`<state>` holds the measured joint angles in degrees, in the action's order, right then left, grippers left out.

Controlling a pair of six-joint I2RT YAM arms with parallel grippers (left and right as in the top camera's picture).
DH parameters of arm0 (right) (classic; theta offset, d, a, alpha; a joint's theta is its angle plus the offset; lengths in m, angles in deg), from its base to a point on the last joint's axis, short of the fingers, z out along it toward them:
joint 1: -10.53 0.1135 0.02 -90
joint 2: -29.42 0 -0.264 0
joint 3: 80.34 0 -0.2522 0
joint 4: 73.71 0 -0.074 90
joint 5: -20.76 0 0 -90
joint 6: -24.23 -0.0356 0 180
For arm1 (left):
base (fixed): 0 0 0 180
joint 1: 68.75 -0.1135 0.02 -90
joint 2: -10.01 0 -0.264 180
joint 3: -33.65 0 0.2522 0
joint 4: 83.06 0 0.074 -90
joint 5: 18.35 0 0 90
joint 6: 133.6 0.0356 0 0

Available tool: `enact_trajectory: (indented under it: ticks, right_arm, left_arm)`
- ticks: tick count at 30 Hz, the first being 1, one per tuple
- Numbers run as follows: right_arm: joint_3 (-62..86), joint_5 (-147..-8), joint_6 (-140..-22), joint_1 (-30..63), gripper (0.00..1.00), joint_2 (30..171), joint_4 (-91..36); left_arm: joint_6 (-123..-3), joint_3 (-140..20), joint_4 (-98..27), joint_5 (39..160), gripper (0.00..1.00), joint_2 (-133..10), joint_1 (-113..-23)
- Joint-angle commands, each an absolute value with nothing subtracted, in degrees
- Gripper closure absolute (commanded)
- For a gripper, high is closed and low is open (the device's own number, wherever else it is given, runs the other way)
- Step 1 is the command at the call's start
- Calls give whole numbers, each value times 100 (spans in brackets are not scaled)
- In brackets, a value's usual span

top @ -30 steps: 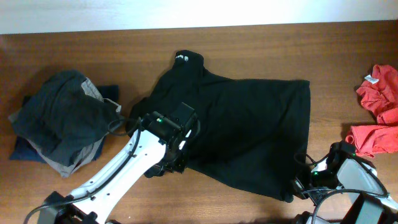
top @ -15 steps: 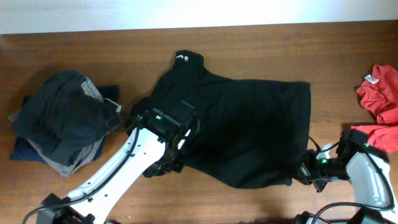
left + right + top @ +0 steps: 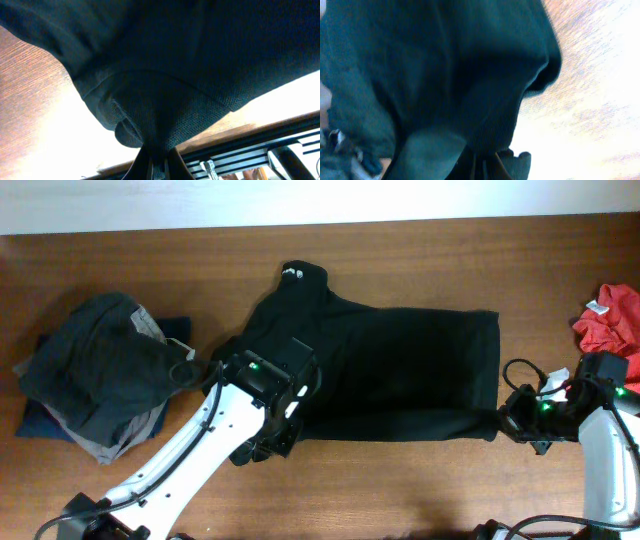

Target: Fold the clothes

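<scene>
1. The black garment lies across the middle of the wooden table. Its collar points to the far edge, and a small white tag shows at the neck.
2. The left gripper is at the garment's near-left corner, jaws pinched tight on a bunch of black fabric. On the left wrist view the cloth gathers into a point right at the left gripper and fans out above it.
3. The right gripper is at the near-right corner, jaws closed hard on the fabric there too. The right wrist camera is filled with dark cloth drooping from the right gripper.
4. Between the two grips, the garment's near edge runs in a fairly straight line.
5. Off to the left sits a grey pile of other clothing, near the black garment but apart from it.
6. At the far right edge lies a red cloth, close to the right arm.
</scene>
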<state>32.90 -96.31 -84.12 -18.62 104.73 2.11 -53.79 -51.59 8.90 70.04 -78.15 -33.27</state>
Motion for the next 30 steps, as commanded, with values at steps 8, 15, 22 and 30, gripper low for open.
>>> enact_trajectory:
  ticks: [8, 15, 22, 30]
  right_arm:
    - [3157, -9275, -8777, -1836, 96, 10416, -862]
    - [3157, -9277, -8775, -1836, 95, 10665, -1240]
    - [3157, -9297, -8768, -1836, 95, 11094, -1546]
    - [3157, -9297, -8725, -1836, 92, 11168, -1566]
  left_arm:
    - [-5030, -5249, 26, 6622, 99, -7751, -3366]
    - [-4625, -5242, -929, 6336, 96, -7764, -3368]
    - [-4004, -5242, -1329, 6156, 60, -8145, -3368]
    - [-4595, -5242, -839, 6738, 36, -8287, -3480]
